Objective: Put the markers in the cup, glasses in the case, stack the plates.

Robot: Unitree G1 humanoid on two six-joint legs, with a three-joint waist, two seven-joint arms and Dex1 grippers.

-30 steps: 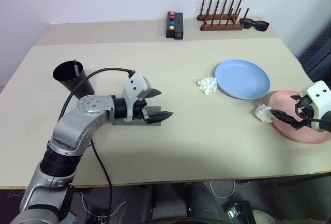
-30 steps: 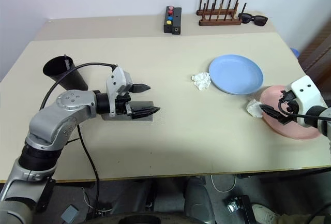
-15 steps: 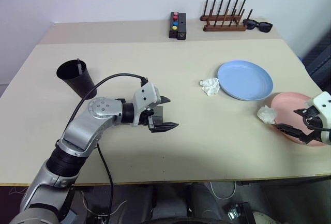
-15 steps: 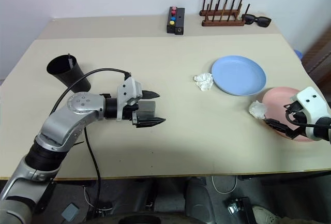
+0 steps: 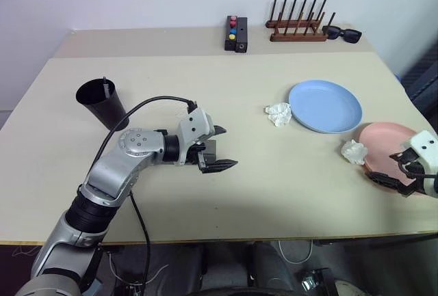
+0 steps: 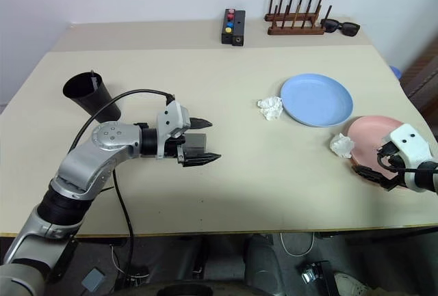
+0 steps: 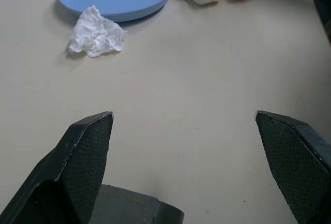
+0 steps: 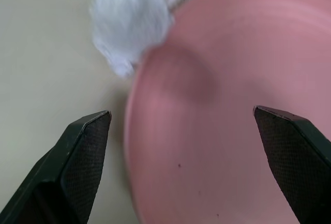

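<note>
Beige tabletop [image 5: 274,193] now shows your right gripper [image 5: 395,178] lowered to the pink plate [image 5: 383,142] at its near rim, jaws open, empty. Left gripper [image 5: 220,149] waits open above the grey case [image 7: 129,208]. Blue plate [image 5: 325,104] lies just beyond; stacking appears next.

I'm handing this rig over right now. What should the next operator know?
Left gripper: open, empty, above the grey case, which looks shut.
Right gripper: open, empty, at the near rim of the pink plate.
Blue plate lies apart, farther back; a crumpled tissue lies beside it and another tissue against the pink plate.
Cup stands at the left with one marker poking out; I cannot see a second marker. The glasses lie at the back, beside the wooden rack.
Done: at least one marker in the cup.
Left: stack the plates; put the glasses inside the case.
</note>
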